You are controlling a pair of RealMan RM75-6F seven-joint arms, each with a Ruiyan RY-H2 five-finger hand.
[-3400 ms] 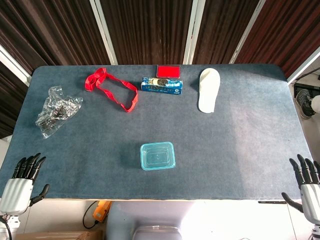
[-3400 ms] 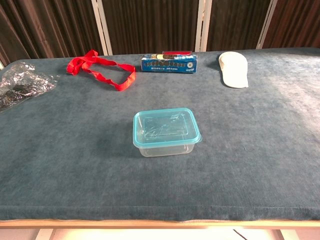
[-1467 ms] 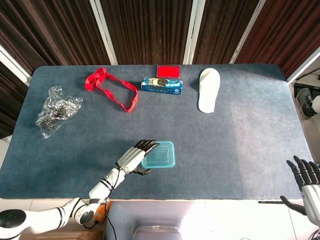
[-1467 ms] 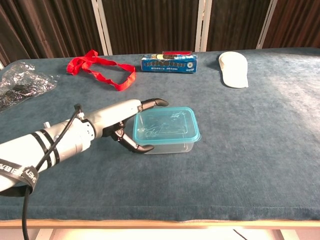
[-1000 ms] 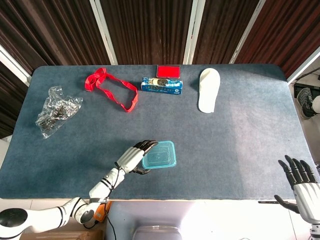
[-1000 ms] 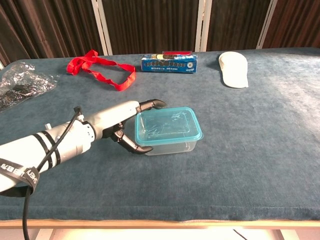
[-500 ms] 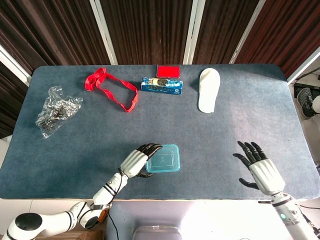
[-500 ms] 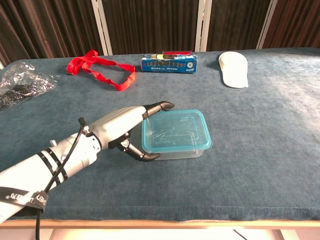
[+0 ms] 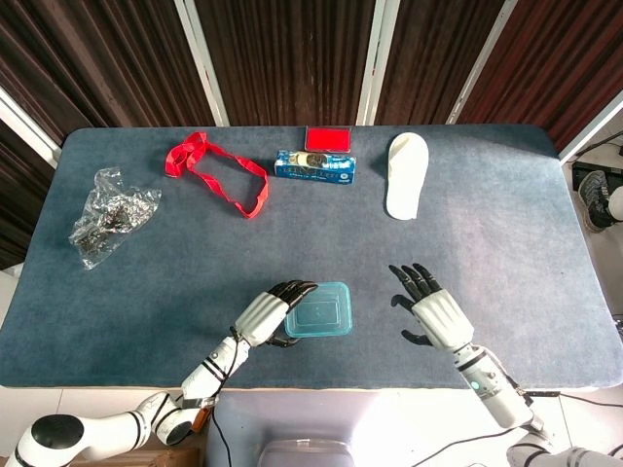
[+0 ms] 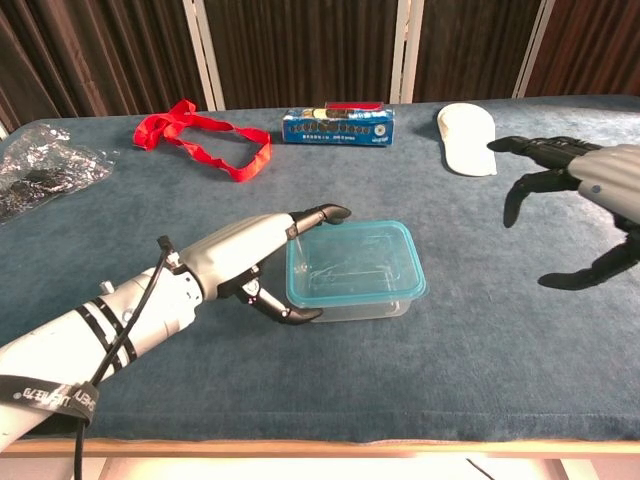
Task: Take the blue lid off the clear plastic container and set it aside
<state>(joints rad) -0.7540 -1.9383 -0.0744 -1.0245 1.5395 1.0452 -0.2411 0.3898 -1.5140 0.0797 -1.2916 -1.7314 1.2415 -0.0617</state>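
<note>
The clear plastic container (image 9: 322, 311) (image 10: 352, 275) with its blue lid (image 10: 350, 257) on sits near the table's front edge, at the middle. My left hand (image 9: 267, 314) (image 10: 248, 256) grips its left end: fingers lie along the far left rim and the thumb (image 10: 290, 313) touches the near left corner. My right hand (image 9: 435, 309) (image 10: 585, 185) hovers to the right of the container, apart from it, fingers spread and holding nothing.
Along the far edge lie a red ribbon (image 9: 220, 175) (image 10: 200, 140), a blue box (image 9: 316, 167) (image 10: 338, 128) with a red box (image 9: 328, 138) behind it, and a white insole (image 9: 407, 175) (image 10: 467, 138). A crumpled plastic bag (image 9: 112, 214) (image 10: 40, 170) lies at the far left.
My right hand has come in from the right toward the container. The left hand and the container have hardly moved since half a second ago, after sliding slightly right earlier.
</note>
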